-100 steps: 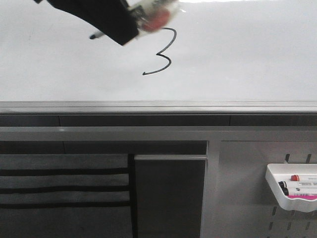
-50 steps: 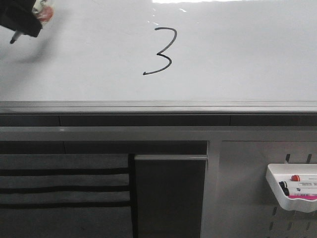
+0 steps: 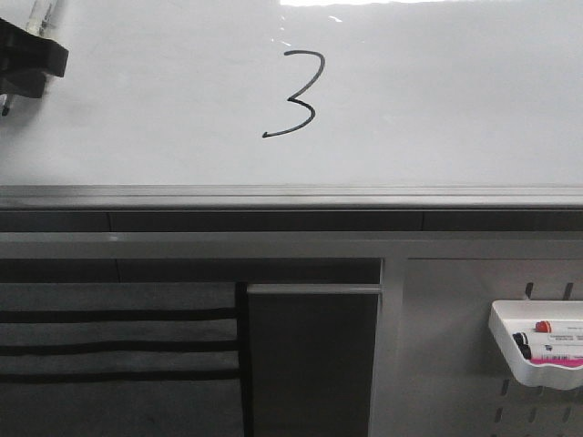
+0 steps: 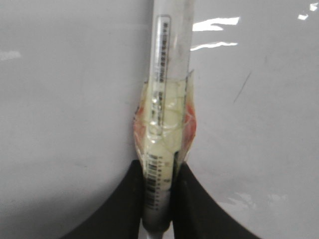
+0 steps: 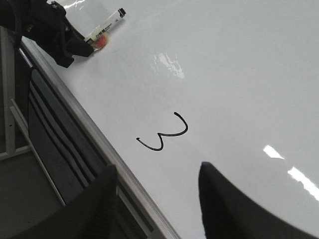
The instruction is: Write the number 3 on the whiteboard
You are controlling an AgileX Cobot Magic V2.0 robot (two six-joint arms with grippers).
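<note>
Nearest you, low on the right, a white tray (image 3: 537, 350) hangs on the grey perforated panel (image 3: 455, 346) with spare markers in it; nothing there bears on the job now.

Above it runs the grey rail (image 3: 291, 196) along the lower edge of the whiteboard (image 3: 455, 100). On the board itself, roughly in the middle of what you see from the front, sits the number 3 (image 3: 296, 94): a thin black numeral, a little slanted, both curves open on the left and a tail hooking left at the bottom. It reads cleanly, so you can judge the writing itself done.

The right gripper (image 5: 154, 199) hangs outside the front view, its two dark fingers spread apart with nothing between them.

Farther off, at the board's left edge, the left gripper (image 4: 158, 199) is clenched on the marker (image 4: 167, 89), which is wrapped in tape where the fingers meet it. In the front view the tip points down, well apart from the numeral; whether it touches the board you cannot tell.

What is left, as far as you can judge, is only putting the marker away, if that is wanted at all.
</note>
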